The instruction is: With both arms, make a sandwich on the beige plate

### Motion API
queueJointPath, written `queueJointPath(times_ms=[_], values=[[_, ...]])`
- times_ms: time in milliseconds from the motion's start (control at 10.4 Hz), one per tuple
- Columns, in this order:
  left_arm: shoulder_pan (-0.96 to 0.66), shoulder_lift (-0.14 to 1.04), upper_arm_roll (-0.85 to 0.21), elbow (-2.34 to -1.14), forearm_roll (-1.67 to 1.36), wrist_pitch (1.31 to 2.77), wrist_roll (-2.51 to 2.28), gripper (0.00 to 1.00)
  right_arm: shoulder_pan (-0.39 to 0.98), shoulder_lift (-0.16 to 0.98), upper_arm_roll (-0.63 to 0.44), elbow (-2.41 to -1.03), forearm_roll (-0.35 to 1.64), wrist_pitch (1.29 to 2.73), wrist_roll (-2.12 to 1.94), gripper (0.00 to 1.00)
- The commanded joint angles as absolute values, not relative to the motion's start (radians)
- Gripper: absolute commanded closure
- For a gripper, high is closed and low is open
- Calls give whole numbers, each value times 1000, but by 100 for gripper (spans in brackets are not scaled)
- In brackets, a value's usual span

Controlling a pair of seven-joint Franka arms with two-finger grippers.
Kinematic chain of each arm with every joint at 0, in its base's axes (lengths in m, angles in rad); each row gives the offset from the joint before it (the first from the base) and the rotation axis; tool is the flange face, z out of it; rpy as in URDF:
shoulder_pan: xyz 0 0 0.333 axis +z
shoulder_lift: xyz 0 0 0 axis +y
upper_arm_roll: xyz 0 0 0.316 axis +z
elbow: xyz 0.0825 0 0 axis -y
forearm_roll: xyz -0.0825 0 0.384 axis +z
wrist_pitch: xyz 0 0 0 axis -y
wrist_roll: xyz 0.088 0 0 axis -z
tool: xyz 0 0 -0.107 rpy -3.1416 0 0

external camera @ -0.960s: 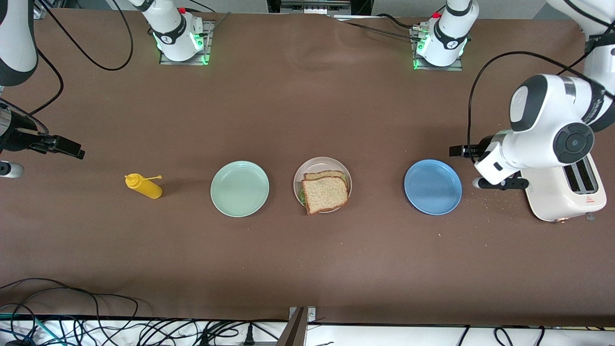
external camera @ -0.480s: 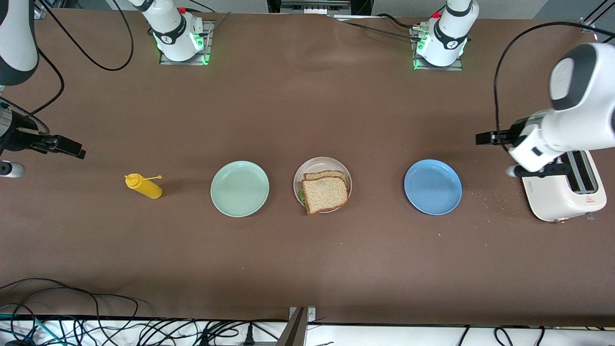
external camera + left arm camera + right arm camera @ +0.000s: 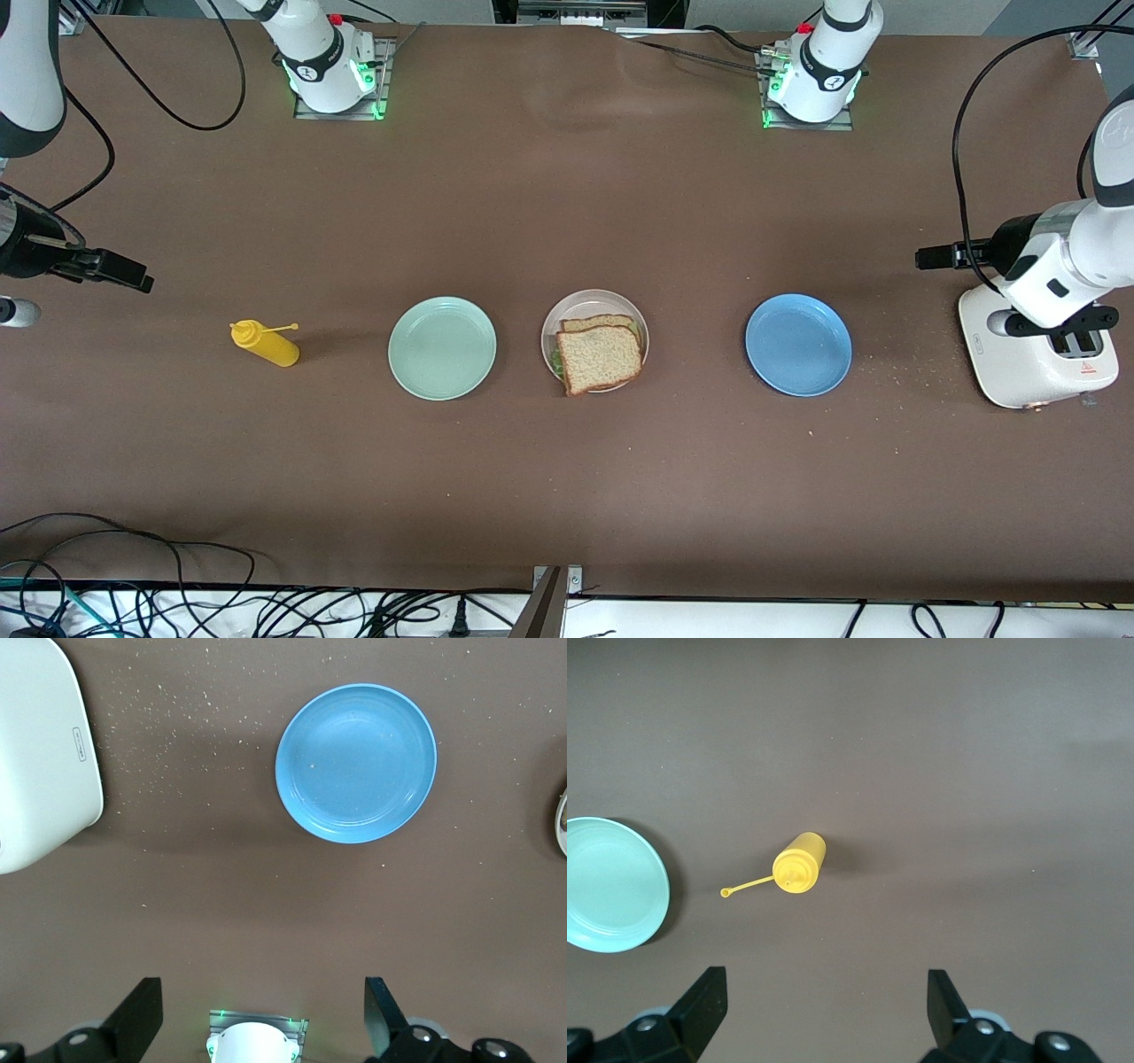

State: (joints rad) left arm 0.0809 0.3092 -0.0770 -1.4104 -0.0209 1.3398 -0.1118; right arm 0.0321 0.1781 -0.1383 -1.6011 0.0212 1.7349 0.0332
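Black and spread wide, the left claw hangs empty above the table near the white toaster; the right claw, equally wide and empty, hangs over the yellow squeeze bottle. The sandwich lies on the beige plate, between mint-green plate and blue plate.

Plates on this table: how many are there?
3, in a row: mint-green plate toward the right arm's end, beige plate in the middle under the sandwich, blue plate toward the left arm's end.
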Motion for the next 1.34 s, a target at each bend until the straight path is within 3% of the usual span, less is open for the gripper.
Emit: queueJointPath(times_ms=[0,288,768,1248], values=[[80,307,-97,-1358,6,1290,-123,0,32,184,-141,-1578,29,1713,41,0],[115,307,-86,-1301,-78,1295,-85,0,31,184,-143,-1578,28,1713,41,0],[117,245,-91,-1354,-77,1345,-14,0,28,181,-172,-1565,41,1727,26,0],[104,133,-155,-1575,-46,1503,-28,0,45,178,-166,-1563,43,1715,35,0]])
